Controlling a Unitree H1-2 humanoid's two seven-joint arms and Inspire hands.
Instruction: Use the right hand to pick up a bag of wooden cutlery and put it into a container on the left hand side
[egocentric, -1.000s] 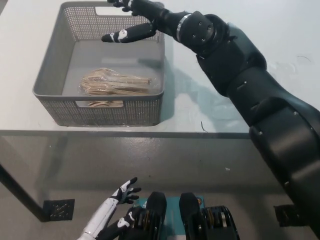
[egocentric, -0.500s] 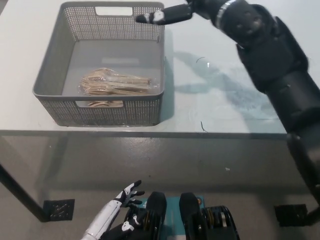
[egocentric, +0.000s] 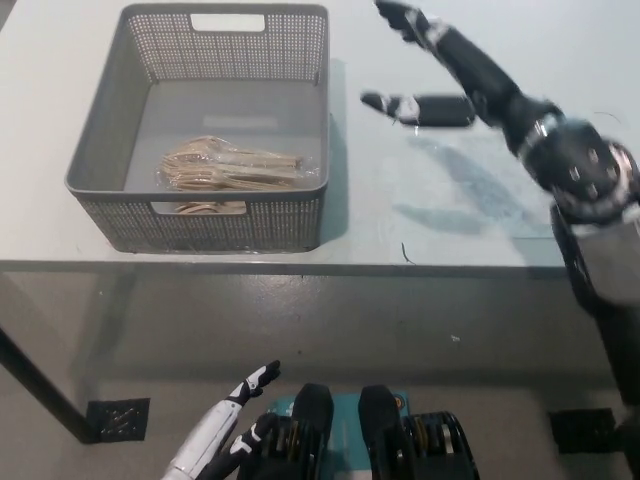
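Observation:
A clear bag of wooden cutlery (egocentric: 235, 167) lies inside the grey mesh basket (egocentric: 108, 130) at the left of the white table, near the basket's front wall. My black right hand (egocentric: 435, 70) hovers over the bare table to the right of the basket, open, fingers spread and holding nothing. My white left hand (egocentric: 240, 405) hangs low at the bottom left, below the table edge, fingers loosely apart and empty.
The white table (egocentric: 450, 210) stretches right of the basket; its front edge runs across the middle of the picture. Below it is grey floor with a black table leg (egocentric: 40, 395) at the lower left.
My right hand has drawn back from over the basket to the right, now above the bare table. The bag stays in the basket. The left hand has barely shifted.

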